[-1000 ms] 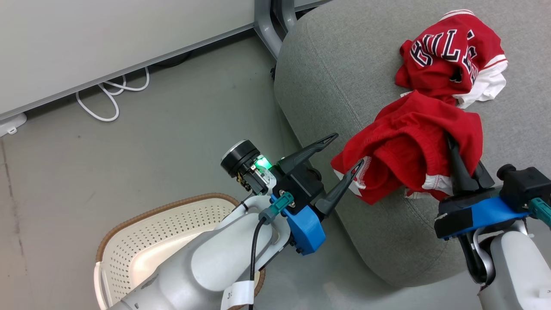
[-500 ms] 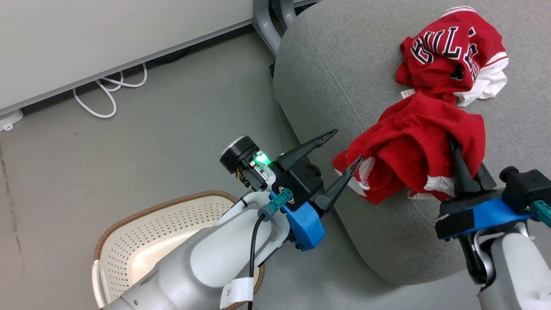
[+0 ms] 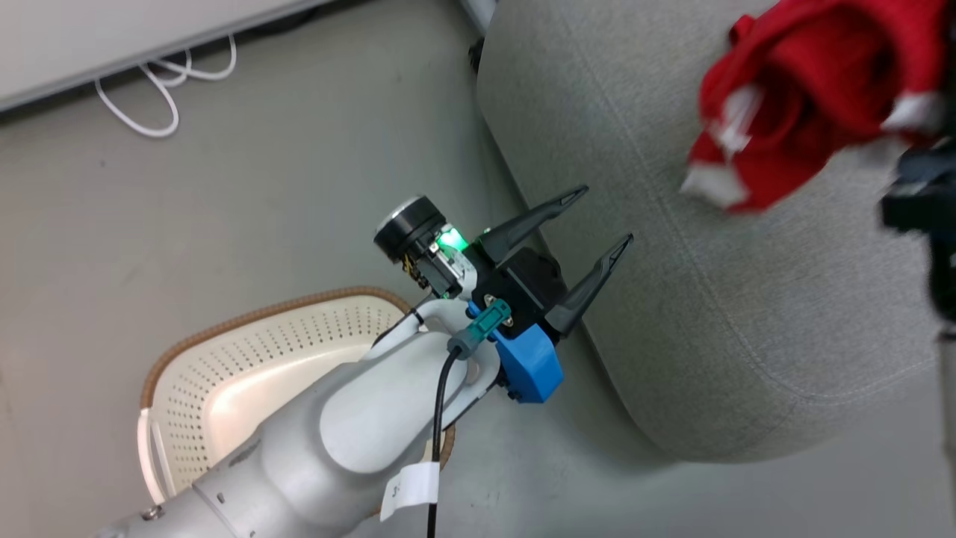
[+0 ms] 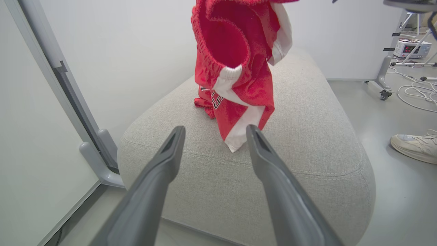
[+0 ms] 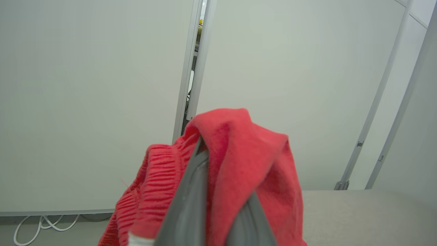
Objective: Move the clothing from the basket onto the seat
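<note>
The plain red garment with white trim [image 3: 806, 97] hangs lifted over the grey seat [image 3: 672, 299], blurred, at the head view's top right. My right gripper [image 5: 222, 177] is shut on the plain red garment [image 5: 239, 164], whose cloth drapes over the fingers. In the left wrist view that garment [image 4: 235, 61] dangles above the seat [image 4: 307, 143], and the BULLS jersey [image 4: 206, 102] lies on the cushion behind it. My left gripper [image 3: 606, 214] is open with nothing in it at the seat's near edge. The cream basket [image 3: 261, 321] stands on the floor under my left forearm.
White cables [image 3: 149, 112] lie on the floor by a white partition panel. The panel's grey foot [image 4: 99, 164] stands beside the seat. A person's white shoe [image 4: 413, 145] rests on the floor to the right, near a wheeled stand [image 4: 384, 92] and more cables.
My right gripper has raised the plain red garment off the seat's edge, up and farther over the cushion. The head camera has shifted. My left gripper stays open in place.
</note>
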